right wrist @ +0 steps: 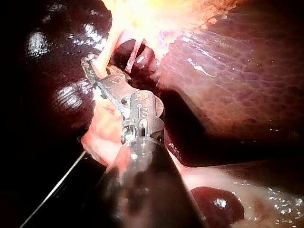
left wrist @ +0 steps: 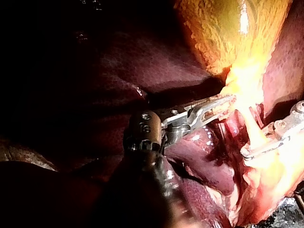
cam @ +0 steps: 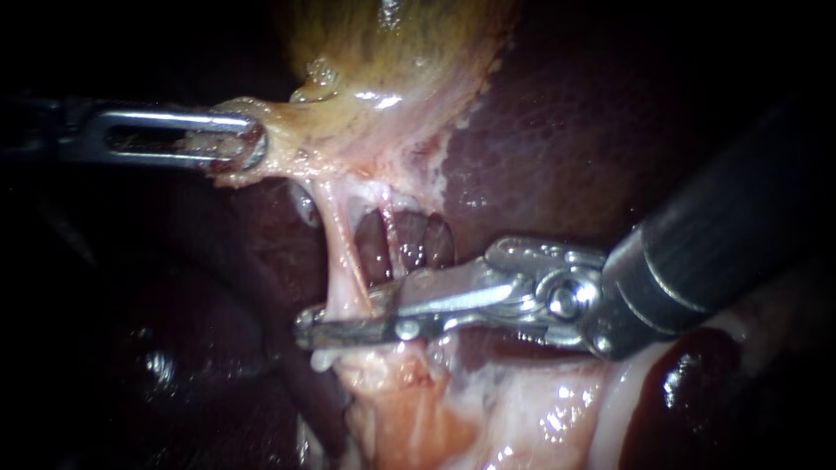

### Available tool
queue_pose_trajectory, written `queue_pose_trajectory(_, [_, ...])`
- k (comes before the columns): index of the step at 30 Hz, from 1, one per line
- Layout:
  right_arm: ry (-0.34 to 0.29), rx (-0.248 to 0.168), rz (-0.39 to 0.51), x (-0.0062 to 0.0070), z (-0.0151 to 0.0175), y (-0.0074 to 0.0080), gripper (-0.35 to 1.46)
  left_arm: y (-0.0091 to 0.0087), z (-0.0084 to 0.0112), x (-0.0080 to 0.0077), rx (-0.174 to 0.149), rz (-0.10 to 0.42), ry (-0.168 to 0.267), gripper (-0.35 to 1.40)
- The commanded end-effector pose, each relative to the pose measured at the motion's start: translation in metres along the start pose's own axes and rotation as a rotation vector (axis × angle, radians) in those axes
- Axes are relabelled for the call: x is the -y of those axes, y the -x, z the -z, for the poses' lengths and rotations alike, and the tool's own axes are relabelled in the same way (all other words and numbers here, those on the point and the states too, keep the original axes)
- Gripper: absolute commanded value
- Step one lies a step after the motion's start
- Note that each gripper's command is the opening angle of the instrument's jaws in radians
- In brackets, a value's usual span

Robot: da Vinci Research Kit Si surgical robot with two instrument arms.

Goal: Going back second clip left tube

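The yellowish gallbladder [cam: 392, 52] hangs at the top, against the dark red liver [cam: 557, 130]. My left instrument [cam: 244, 144] comes in from the left, its slotted jaws shut on the pale tissue of the gallbladder's lower end. From there the left tube [cam: 341, 252] runs down as a pale pink strand. My right instrument [cam: 335, 318] reaches in from the right. Its long jaws are open and straddle the lower end of this tube. In the right wrist view the jaws [right wrist: 92, 71] sit at the same tube [right wrist: 105, 56]. No clip shows clearly.
A thinner strand [cam: 394, 239] runs beside the left tube, with dark liver showing between them. Pale fatty tissue [cam: 409, 409] bunches below the right instrument's jaws. In the left wrist view, the other instrument [left wrist: 266, 142] lies to the right of my left jaws [left wrist: 221, 102].
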Motion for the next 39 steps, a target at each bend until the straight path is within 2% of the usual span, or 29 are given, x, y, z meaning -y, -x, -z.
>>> queue_pose_trajectory(1, [-0.005,0.003,0.0,0.0,0.0,0.0,-0.35,0.0,0.0001,0.0,0.0,0.0,0.0,-0.35])
queue_pose_trajectory(2, [-0.007,0.0,0.0,0.0,0.0,0.0,-0.32,0.0,0.0001,0.0,0.0,0.0,0.0,-0.35])
queue_pose_trajectory(5, [-0.022,-0.029,0.002,0.0,-0.0002,-0.0001,0.01,0.0,0.0001,0.0,0.0,0.0,0.0,-0.35])
queue_pose_trajectory(7, [-0.016,-0.048,0.055,-0.0002,-0.0005,-0.0002,0.21,0.0,0.0001,0.0,0.0,0.0,0.0,-0.35])
queue_pose_trajectory(12, [0.035,-0.071,0.159,-0.0009,-0.001,-0.0005,0.43,0.0,0.0002,0.0,0.001,0.0,0.001,-0.35])
queue_pose_trajectory(17, [0.117,-0.101,0.231,-0.002,-0.0007,-0.0008,0.5,0.0,0.0003,0.0,0.001,0.0,0.001,-0.35])
queue_pose_trajectory(21, [0.15,-0.109,0.275,-0.0029,0.0004,-0.001,0.5,0.0,0.0004,0.0,0.001,0.006,0.002,-0.35])
queue_pose_trajectory(24, [0.16,-0.111,0.296,-0.003,0.0016,-0.0011,0.5,-0.0001,0.0005,0.0,0.002,0.006,0.003,-0.35])
queue_pose_trajectory(27, [0.156,-0.106,0.337,-0.0025,0.003,-0.0008,0.5,-0.0001,0.0007,0.0,0.002,0.006,0.003,-0.35])
queue_pose_trajectory(32, [0.12,-0.082,0.483,-0.0004,0.0071,0.0009,0.5,-0.0001,0.0008,0.0001,0.003,0.006,0.004,-0.35])
queue_pose_trajectory(34, [0.11,-0.078,0.511,0.0001,0.009,0.0012,0.5,-0.0001,0.0009,0.0001,0.003,0.006,0.004,-0.35])
queue_pose_trajectory(36, [0.119,-0.073,0.536,0.0005,0.0113,0.0014,0.5,-0.0001,0.0009,0.0001,0.003,0.006,0.004,-0.35])
queue_pose_trajectory(39, [0.144,-0.04,0.563,0.0008,0.0141,0.0015,0.5,-0.0001,0.0009,0.0001,0.003,0.006,0.004,-0.35])
